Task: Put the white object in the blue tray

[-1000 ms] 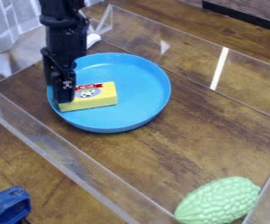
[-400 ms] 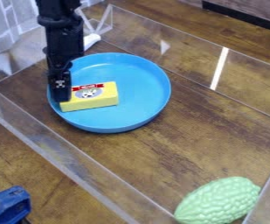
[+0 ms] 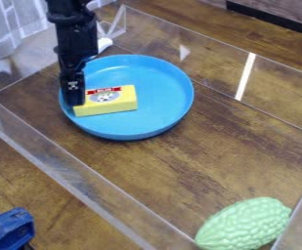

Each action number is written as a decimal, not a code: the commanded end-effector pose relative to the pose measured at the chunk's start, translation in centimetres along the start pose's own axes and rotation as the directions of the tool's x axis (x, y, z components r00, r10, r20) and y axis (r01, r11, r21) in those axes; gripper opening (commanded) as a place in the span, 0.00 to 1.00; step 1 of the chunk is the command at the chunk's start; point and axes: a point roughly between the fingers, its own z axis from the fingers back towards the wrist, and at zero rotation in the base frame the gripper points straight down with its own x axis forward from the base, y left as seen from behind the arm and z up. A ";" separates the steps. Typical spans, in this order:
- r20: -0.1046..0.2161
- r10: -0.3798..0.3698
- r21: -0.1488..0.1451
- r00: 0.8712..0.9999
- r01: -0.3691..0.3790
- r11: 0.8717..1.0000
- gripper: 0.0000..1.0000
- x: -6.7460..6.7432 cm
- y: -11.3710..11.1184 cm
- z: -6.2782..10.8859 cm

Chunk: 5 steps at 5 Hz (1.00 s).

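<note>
Over the left part of the blue tray point(image 3: 160, 115), the dark gripper point(image 3: 75, 90) points down beside a yellow box point(image 3: 107, 100) with a red-and-white face — its pincer closed. That box lies inside the tray, near the rim on the gripper's side. Behind the arm, outside the tray, sits the white object point(image 3: 104, 45) — partly hidden, so its full shape cannot be made out
</note>
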 end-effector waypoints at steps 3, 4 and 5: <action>0.013 0.038 0.037 0.999 -0.039 0.999 1.00 0.1 -1.0 1.8; 0.022 0.035 0.045 0.999 -0.036 0.998 1.00 0.1 -1.5 2.9; 0.031 0.041 0.053 0.999 -0.043 0.998 1.00 0.7 -2.5 2.8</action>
